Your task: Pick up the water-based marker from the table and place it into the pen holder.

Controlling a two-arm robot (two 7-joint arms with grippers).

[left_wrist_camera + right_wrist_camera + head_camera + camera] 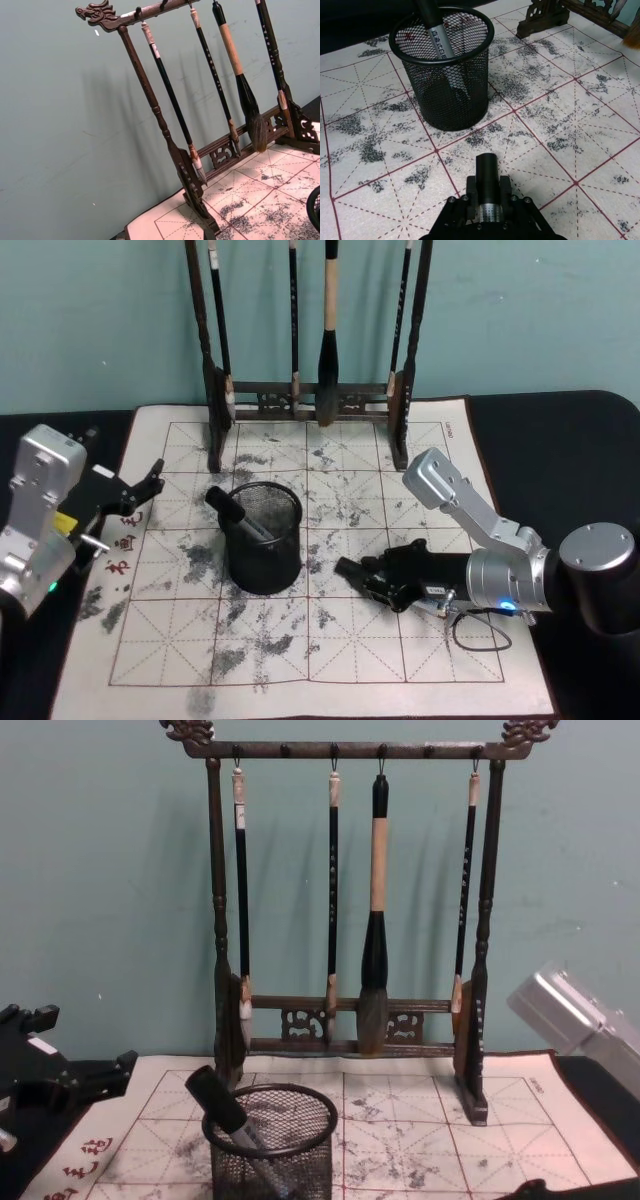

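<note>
Open mat (420, 660) before pen holder (265, 560); brush rack (270, 393) behind.

Pen holder (451, 100) — matt black metal mesh; brush rack (213, 900) — dark carved wood, slight sheen; marker (436, 37) smooth plastic, silvery barrel.

Head camera looks steeply down; chest camera, lower, faces 12 o'clock; wrist cameras sit nearer. All 4 share the brush rack (270, 392) behind the pen holder (264, 538).

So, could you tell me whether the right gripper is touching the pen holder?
Apart. The right wrist view shows bare mat between the pen holder and the right gripper, whose jaws are shut on a marker. The left gripper sits parked.
</note>
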